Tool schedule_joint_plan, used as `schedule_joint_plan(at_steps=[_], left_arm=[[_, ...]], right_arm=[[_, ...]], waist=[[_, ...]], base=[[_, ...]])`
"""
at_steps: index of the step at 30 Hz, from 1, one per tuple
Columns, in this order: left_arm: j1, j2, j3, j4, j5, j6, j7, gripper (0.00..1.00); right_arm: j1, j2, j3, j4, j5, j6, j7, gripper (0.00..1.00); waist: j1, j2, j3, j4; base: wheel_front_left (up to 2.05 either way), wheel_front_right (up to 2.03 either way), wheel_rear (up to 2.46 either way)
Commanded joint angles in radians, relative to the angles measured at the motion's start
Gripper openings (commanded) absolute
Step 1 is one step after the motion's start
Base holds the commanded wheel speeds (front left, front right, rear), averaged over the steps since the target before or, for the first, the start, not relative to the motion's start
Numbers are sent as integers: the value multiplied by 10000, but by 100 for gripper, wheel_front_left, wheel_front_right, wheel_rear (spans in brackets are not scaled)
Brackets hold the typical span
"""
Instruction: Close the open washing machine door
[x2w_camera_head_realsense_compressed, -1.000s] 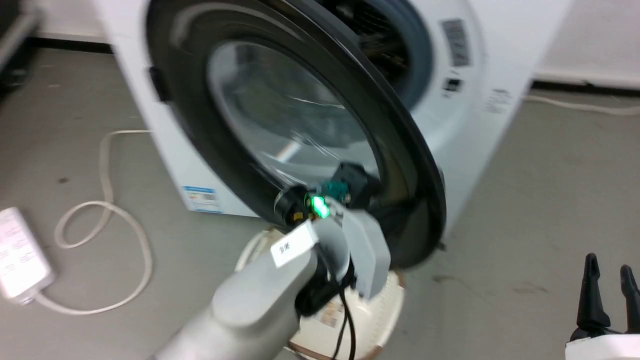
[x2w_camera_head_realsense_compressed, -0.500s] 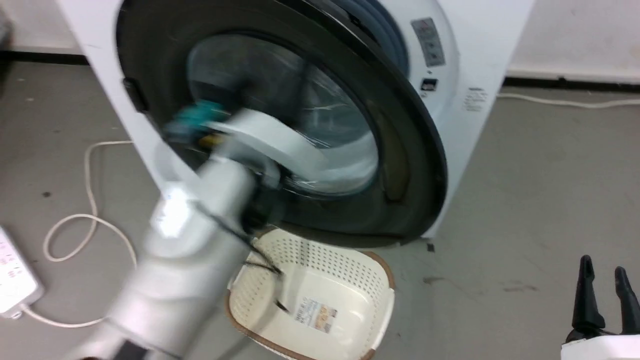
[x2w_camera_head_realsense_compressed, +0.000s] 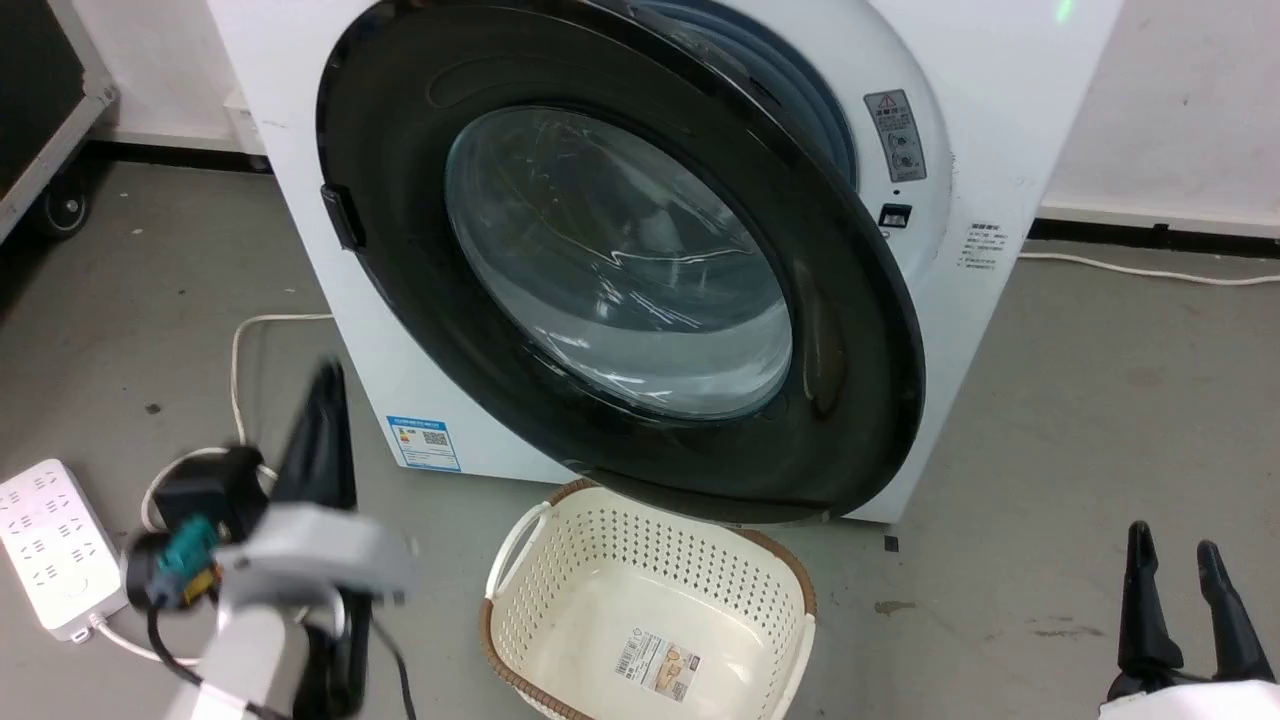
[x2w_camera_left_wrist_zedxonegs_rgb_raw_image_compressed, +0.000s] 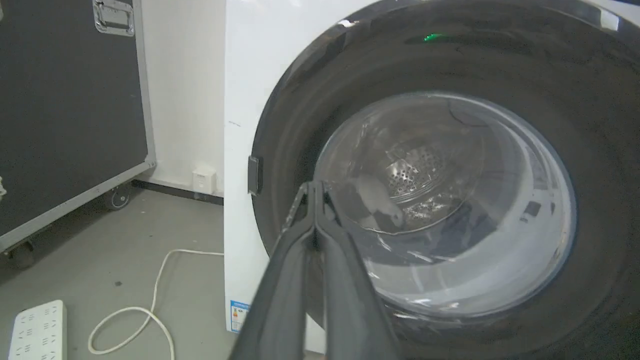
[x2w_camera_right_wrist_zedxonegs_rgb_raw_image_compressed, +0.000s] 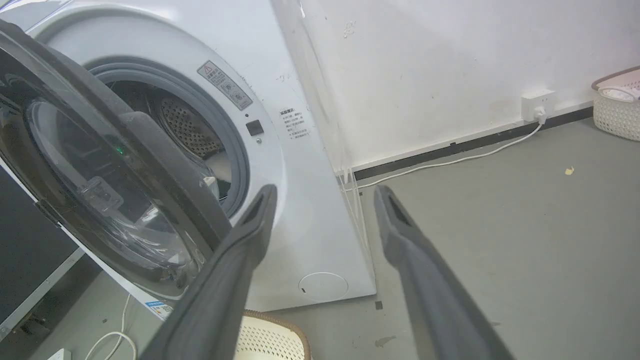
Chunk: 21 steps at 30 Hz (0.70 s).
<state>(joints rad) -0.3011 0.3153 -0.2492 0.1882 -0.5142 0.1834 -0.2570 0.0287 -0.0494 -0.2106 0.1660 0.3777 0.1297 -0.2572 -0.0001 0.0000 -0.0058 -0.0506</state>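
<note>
The white washing machine (x2w_camera_head_realsense_compressed: 985, 60) stands ahead. Its door (x2w_camera_head_realsense_compressed: 400, 250), with a black rim and bulging glass (x2w_camera_head_realsense_compressed: 620, 270), hangs ajar. A narrow gap at its upper right shows the grey gasket (x2w_camera_head_realsense_compressed: 800, 90). My left gripper (x2w_camera_head_realsense_compressed: 325, 380) is shut and empty, low at the left, apart from the door and pointing up. In the left wrist view its closed fingertips (x2w_camera_left_wrist_zedxonegs_rgb_raw_image_compressed: 314, 187) point at the door (x2w_camera_left_wrist_zedxonegs_rgb_raw_image_compressed: 440, 65). My right gripper (x2w_camera_head_realsense_compressed: 1170, 540) rests open at the lower right. The right wrist view (x2w_camera_right_wrist_zedxonegs_rgb_raw_image_compressed: 325, 192) shows the door (x2w_camera_right_wrist_zedxonegs_rgb_raw_image_compressed: 150, 145) ajar and the drum (x2w_camera_right_wrist_zedxonegs_rgb_raw_image_compressed: 185, 120) behind it.
A cream perforated basket (x2w_camera_head_realsense_compressed: 700, 560) sits on the floor just below the door. A white power strip (x2w_camera_head_realsense_compressed: 50, 545) and a looped cable (x2w_camera_head_realsense_compressed: 235, 350) lie at the left. A black wheeled case (x2w_camera_left_wrist_zedxonegs_rgb_raw_image_compressed: 65, 100) stands further left. A wall socket (x2w_camera_right_wrist_zedxonegs_rgb_raw_image_compressed: 537, 105) and a cord are at the right.
The door has swung much closer to the machine, leaving a narrow gap. My left arm has drawn back from the door, down to the lower left. The head camera has also shifted.
</note>
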Motion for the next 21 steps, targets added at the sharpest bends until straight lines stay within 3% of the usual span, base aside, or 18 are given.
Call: schedule_joint_plan(at_steps=[1, 2, 5, 6, 7, 8, 9, 10, 14, 17, 18, 19, 21], left_arm=[[315, 35, -79, 90, -94, -158, 15, 0], [764, 127, -280, 336, -308, -514, 274, 0], [1039, 161, -426, 473, -459, -714, 481, 0], [1113, 170, -419, 502, -488, -703, 496, 31], [1184, 162, -371, 523, -526, -654, 477, 76], [1251, 155, -334, 539, -563, -626, 457, 100], [1377, 115, -292, 456, -545, -515, 366, 100], [1413, 109, -300, 327, -462, -466, 282, 100], [1458, 93, -277, 121, -362, -357, 197, 100], [1512, 95, -294, -12, -292, -280, 169, 100], [1523, 93, -311, -28, -275, -266, 165, 100], [1539, 70, -340, -69, -262, -200, 173, 100], [1489, 44, -373, -122, -249, -172, 190, 100]], right_arm=[[160, -8, 17, -46, -56, 10, -45, 100], [227, -8, 66, -34, -42, 10, -45, 100], [259, -8, 100, -31, -8, 10, -45, 100], [268, -8, 119, -30, 0, 10, -45, 100], [278, -8, 148, -27, 8, 10, -45, 100], [287, -8, 175, -22, 11, 10, -45, 100], [300, -8, 188, -84, 6, 10, -45, 100], [283, -8, 135, -231, -161, 10, -45, 0], [42, -8, 460, -786, -710, 10, -45, 0], [-380, -8, 1640, -1180, -1478, 10, 285, 0], [-549, -8, 2194, -1163, -1701, 10, 709, 0], [-1125, -8, 3445, -652, -2230, 10, 2434, 0], [-1611, -9, 3865, -245, -2577, 10, 3266, 0]], waist=[[1, 0, -29, 41], [1, 0, -57, 71], [1, 0, -83, 101], [1, 0, -95, 106], [1, 0, -103, 112], [1, 0, -110, 118], [1, 0, -132, 147], [1, 0, -145, 176], [1, 0, -129, 156], [1, 0, -44, 104], [1, 0, -18, 99], [1, 0, 103, 97], [1, 0, 256, 162]], base=[[0, 0, 0], [0, 0, 0], [0, 0, 0], [0, 0, 0], [0, 0, 0], [0, 0, 0], [0, 0, 0], [0, 0, 0], [0, 0, 0], [0, 0, 0], [0, 0, 0], [0, 0, 0], [0, 0, 0]])
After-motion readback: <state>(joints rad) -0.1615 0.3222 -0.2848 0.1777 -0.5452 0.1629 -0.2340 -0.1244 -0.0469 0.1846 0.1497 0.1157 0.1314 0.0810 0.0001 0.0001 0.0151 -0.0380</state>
